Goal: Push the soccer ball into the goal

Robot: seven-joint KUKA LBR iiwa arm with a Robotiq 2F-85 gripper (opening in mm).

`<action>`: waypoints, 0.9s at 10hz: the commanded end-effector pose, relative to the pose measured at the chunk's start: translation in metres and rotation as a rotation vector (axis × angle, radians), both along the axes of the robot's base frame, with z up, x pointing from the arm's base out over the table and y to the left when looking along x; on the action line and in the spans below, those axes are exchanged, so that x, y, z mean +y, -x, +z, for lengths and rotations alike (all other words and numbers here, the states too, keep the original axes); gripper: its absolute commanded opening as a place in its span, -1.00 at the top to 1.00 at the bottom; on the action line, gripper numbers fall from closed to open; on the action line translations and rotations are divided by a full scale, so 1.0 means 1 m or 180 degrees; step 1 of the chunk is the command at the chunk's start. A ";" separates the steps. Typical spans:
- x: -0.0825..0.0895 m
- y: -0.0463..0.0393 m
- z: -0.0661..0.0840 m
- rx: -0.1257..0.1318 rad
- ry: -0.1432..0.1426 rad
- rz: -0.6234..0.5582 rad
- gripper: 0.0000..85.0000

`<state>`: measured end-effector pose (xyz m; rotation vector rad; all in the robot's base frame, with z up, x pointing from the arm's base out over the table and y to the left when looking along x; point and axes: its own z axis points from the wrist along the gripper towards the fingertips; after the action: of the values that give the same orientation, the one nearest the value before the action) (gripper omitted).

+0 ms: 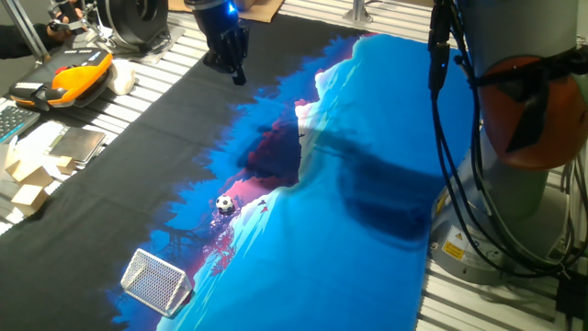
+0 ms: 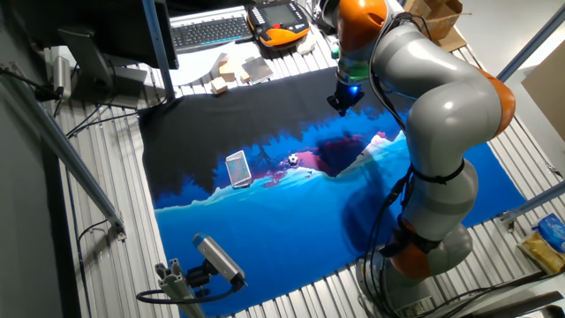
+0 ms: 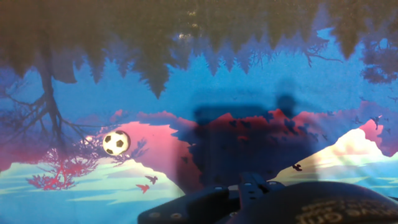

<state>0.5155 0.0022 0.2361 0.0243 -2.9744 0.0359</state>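
The soccer ball, tiny and white with black patches, rests on the printed landscape mat near its pink area. In the hand view the ball lies left of centre. The goal, a white wire-mesh wedge, stands on the mat a short way beyond the ball, apart from it; the hand view does not show it. My gripper hangs above the mat's blue and pink part, well away from the ball on the side opposite the goal. Its fingers taper together to one point and hold nothing.
An orange teach pendant and wooden blocks lie beside the mat on the slatted table. A keyboard sits at the table's far edge. The arm's base and cables stand by the blue side. A camera on a stand faces the mat.
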 end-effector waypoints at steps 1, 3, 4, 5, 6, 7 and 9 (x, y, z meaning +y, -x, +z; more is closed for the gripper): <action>0.000 0.0000 0.000 0.0000 0.0000 -0.0010 1.00; 0.000 0.0000 0.000 -0.0001 0.0000 -0.0015 1.00; 0.000 0.0000 0.000 -0.0006 0.0000 -0.0029 1.00; 0.000 0.0001 0.000 -0.0006 0.0000 -0.0029 1.00; 0.000 0.0001 0.000 -0.0006 0.0000 -0.0029 1.00; 0.000 0.0001 0.000 -0.0006 0.0000 -0.0024 1.00; 0.000 0.0001 0.000 -0.0004 -0.0005 0.0033 1.00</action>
<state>0.5153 0.0022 0.2361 0.0426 -2.9755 0.0351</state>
